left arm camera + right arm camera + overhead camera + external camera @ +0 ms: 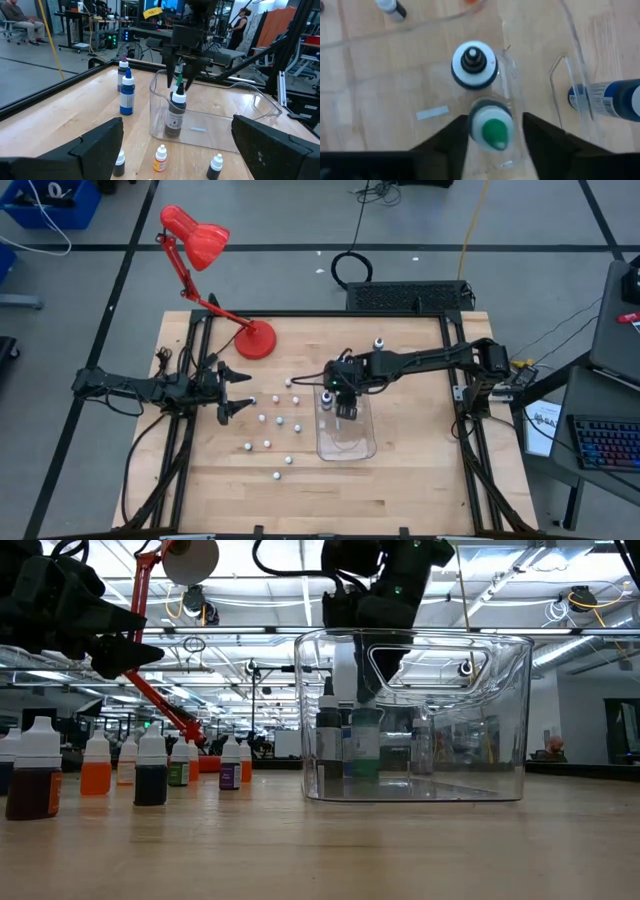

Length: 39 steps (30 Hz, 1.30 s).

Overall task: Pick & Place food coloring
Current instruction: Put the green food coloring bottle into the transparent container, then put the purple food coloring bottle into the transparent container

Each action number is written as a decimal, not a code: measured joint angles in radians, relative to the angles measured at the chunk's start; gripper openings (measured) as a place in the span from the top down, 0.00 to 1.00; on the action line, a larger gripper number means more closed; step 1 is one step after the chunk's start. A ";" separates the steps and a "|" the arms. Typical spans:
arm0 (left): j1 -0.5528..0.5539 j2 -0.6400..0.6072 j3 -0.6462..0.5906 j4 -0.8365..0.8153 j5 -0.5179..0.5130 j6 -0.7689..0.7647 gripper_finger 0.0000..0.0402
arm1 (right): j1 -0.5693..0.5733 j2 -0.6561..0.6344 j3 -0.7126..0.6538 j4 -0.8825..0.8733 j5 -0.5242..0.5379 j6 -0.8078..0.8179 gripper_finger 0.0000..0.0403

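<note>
The clear tray (350, 442) lies at the table's middle. Two food coloring bottles stand upright on its floor at its far end: a green-topped one (493, 128) and a dark-tipped one (473, 64) beside it. My right gripper (495, 142) hangs over the tray, pointing down. It is open, with one finger on each side of the green-topped bottle and a thin gap showing. A blue bottle (127, 96) and a purple-topped one (122, 73) stand outside the tray. Several tiny bottles (270, 420) stand on the wood. My left gripper (238, 392) waits open at the table's left.
A red desk lamp stands with its base (256, 339) on the table's far left part, its arm reaching back over the edge. The tiny bottles are scattered between my left gripper and the tray. Bare wood (420, 430) lies to the right of the tray.
</note>
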 joint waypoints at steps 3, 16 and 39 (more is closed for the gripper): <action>0.000 0.000 0.000 0.000 0.000 0.000 0.09 | 0.000 0.000 0.000 0.015 0.001 0.012 0.44; 0.000 0.000 0.000 0.000 0.000 0.000 0.09 | 0.000 -0.130 -0.001 0.014 0.026 0.037 0.41; 0.000 0.000 0.000 0.000 0.000 0.000 0.09 | -0.532 -0.330 -0.138 -0.105 0.086 -0.019 0.41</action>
